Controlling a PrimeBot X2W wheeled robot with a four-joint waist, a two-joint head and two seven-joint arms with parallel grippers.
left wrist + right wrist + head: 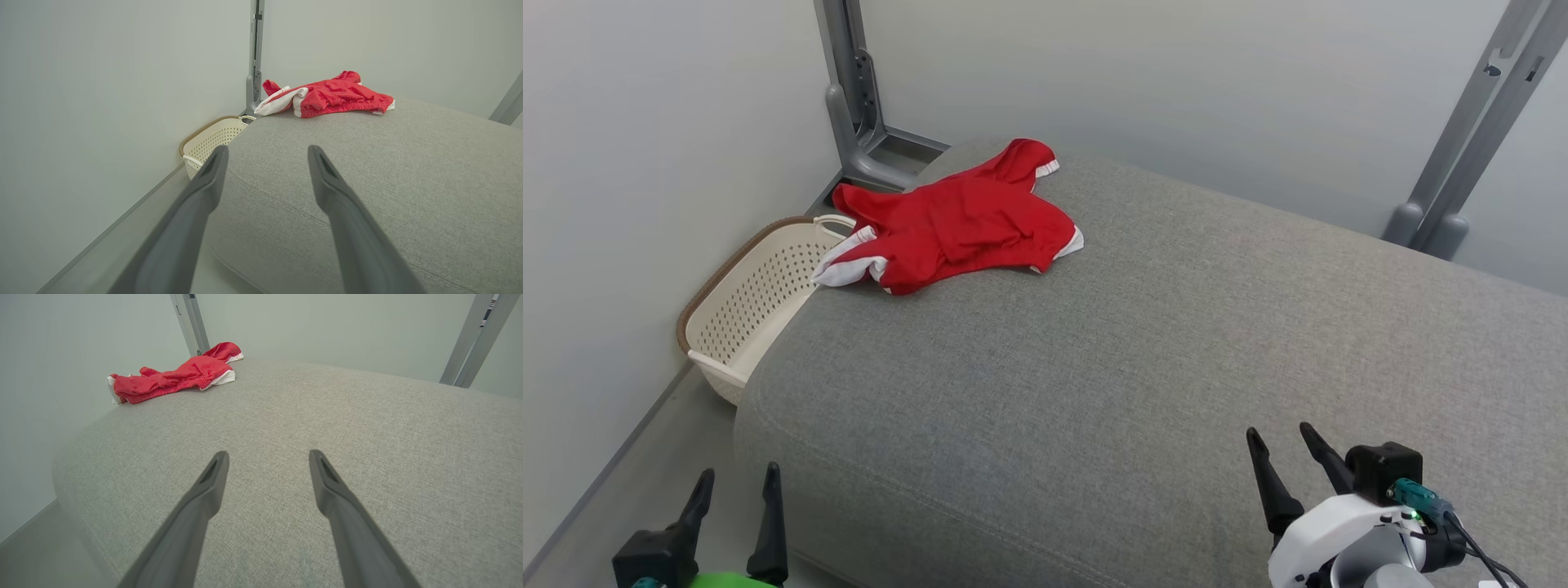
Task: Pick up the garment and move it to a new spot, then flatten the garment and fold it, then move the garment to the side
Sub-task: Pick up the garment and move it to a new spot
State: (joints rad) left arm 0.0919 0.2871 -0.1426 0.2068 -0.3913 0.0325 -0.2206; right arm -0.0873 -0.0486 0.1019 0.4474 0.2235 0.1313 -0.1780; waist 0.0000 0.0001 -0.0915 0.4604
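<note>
- Two grippers, the left gripper (pixel 738 478) and the right gripper (pixel 1280 433), wait down low with dark fingers spread wide, holding nothing.
- Crumpled red and white cloth garment (pixel 956 220) lies on the far left corner of the big grey soft cushion (pixel 1143 343), well apart from both.
- Best to reach far and pinch a thick bunch of cloth, not the cushion.
- Cream plastic basket with little holes (pixel 743 310) stands beside that corner; the part that shows holds nothing.

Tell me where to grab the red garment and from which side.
Grip the red garment at its gathered near edge, a raised ridge standing off the grey cushion. Come down from the near side with the open left gripper, likely the closer one; the far side lies close to the wall.
</note>
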